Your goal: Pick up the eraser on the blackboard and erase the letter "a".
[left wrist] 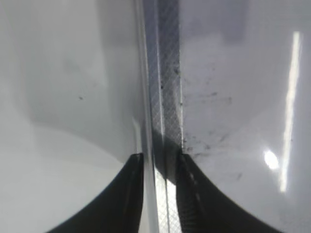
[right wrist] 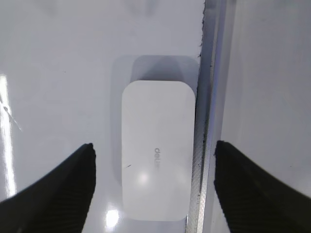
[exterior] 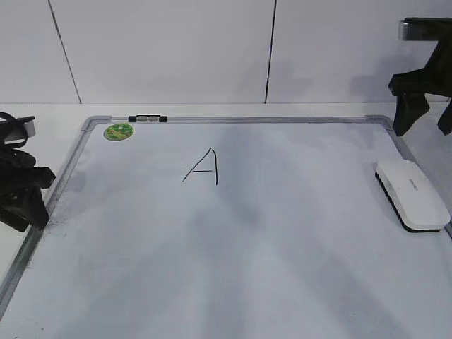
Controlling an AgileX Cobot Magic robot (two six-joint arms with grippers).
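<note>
The white eraser (exterior: 413, 193) lies flat at the right edge of the blackboard (exterior: 282, 247), a white dry-erase board with a grey frame. My right gripper (exterior: 425, 127) is open and hovers above the eraser's far end. In the right wrist view its jaws (right wrist: 154, 144) span the eraser (right wrist: 156, 184), apart from it. An angular capital "A" (exterior: 203, 168) is the only letter I see; no lowercase "a" shows. My left gripper (exterior: 35, 208) sits at the board's left frame, and its jaws (left wrist: 160, 158) are nearly together, empty, over the frame (left wrist: 167, 97).
A round green magnet (exterior: 118, 131) and a black clip (exterior: 146, 119) are at the board's far left edge. The grey frame (right wrist: 206, 121) runs right beside the eraser. Black marker smudges (left wrist: 209, 97) dot the board near the left frame. A white wall stands behind.
</note>
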